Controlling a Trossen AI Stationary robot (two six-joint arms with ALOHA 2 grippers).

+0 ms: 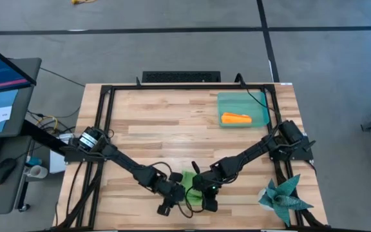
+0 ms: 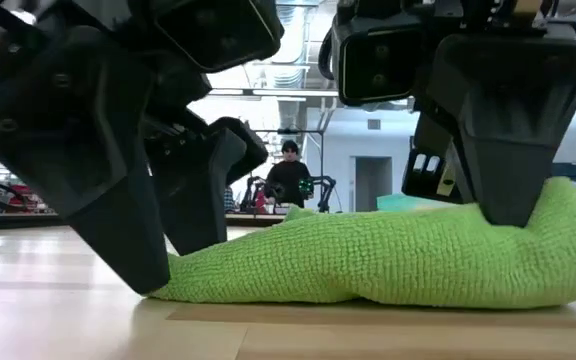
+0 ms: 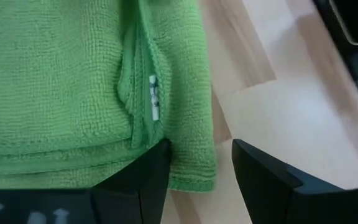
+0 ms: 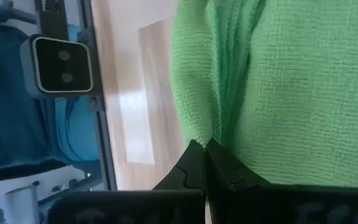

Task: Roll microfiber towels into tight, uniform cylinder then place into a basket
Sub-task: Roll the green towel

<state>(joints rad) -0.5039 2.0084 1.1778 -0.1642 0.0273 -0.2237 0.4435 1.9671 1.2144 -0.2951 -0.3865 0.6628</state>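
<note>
The lime green microfiber towel (image 1: 189, 185) lies folded into a low, loose bundle (image 2: 388, 265) on the table near its front edge. My left gripper (image 3: 194, 171) is open at the towel's left end, its fingers either side of a hemmed corner (image 3: 194, 177). My right gripper (image 4: 205, 152) is shut on the towel's right end (image 2: 558, 215). The orange towel (image 1: 236, 118) lies rolled inside the teal basket (image 1: 257, 103) at the far right. My left gripper slants down with one finger (image 3: 145, 180) over the towel's hemmed end and the other (image 3: 269, 180) over bare wood; I cannot tell whether either touches the cloth. My right gripper pinches a raised fold of the towel (image 4: 213, 127) between its two fingertips, coming from above at a slant. The cloth bulges up beside the fingers (image 2: 563, 205), and the rest of the towel lies on the table.
A dark teal spiky star-shaped plant stands at the front right corner. A black frame (image 1: 108, 96) runs round the tabletop. A camera (image 4: 61, 62) stands at the front edge. A person (image 2: 288, 175) sits in the room beyond the table.
</note>
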